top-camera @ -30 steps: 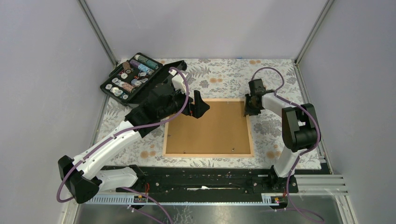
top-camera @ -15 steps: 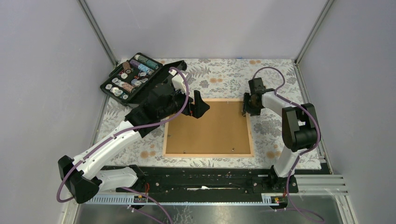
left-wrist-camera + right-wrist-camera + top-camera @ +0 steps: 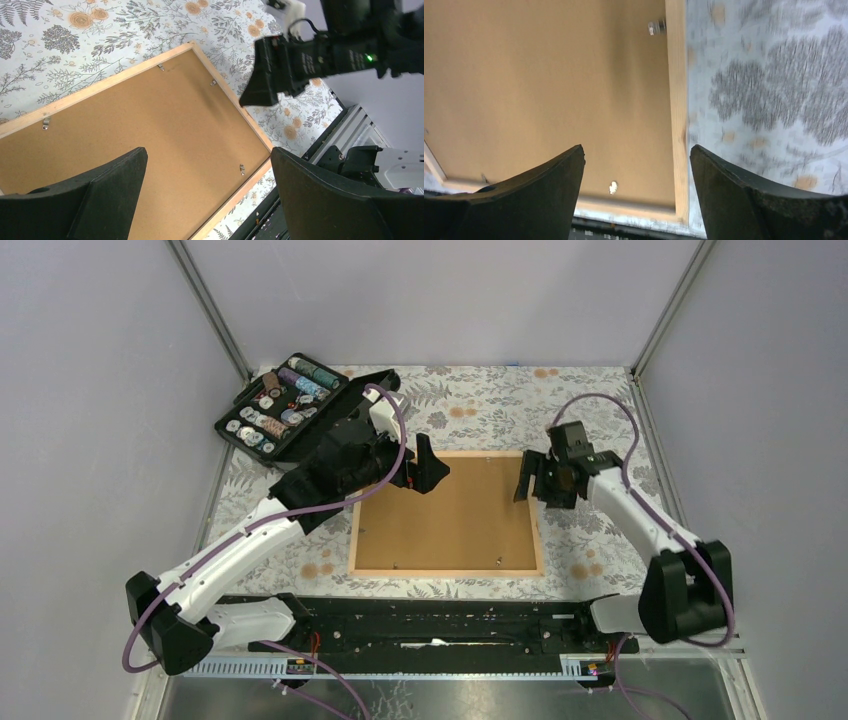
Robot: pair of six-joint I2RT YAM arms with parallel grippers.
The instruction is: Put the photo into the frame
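Observation:
The frame point(image 3: 541, 540) of pale wood lies flat on the flowered cloth, back side up, with a plain brown backing board point(image 3: 450, 515) filling it. The photo is hidden from every view. My left gripper point(image 3: 425, 468) hovers open over the frame's far left corner, nothing between its fingers. In the left wrist view the frame's edge point(image 3: 235, 102) runs diagonally beneath that gripper point(image 3: 208, 152). My right gripper point(image 3: 533, 483) is open just above the frame's right edge, holding nothing. In the right wrist view its jaws point(image 3: 638, 150) straddle the wooden edge point(image 3: 678, 100) and the board point(image 3: 549, 75).
An open black case point(image 3: 285, 405) of small round items sits at the far left corner, behind the left arm. Small metal clips point(image 3: 656, 26) hold the board along the frame's inner edge. A black rail point(image 3: 440, 625) runs along the near table edge.
The right gripper has opened wide and drifted slightly right and nearer along the frame's right edge, its elbow swinging down toward the near right. The left arm has not moved.

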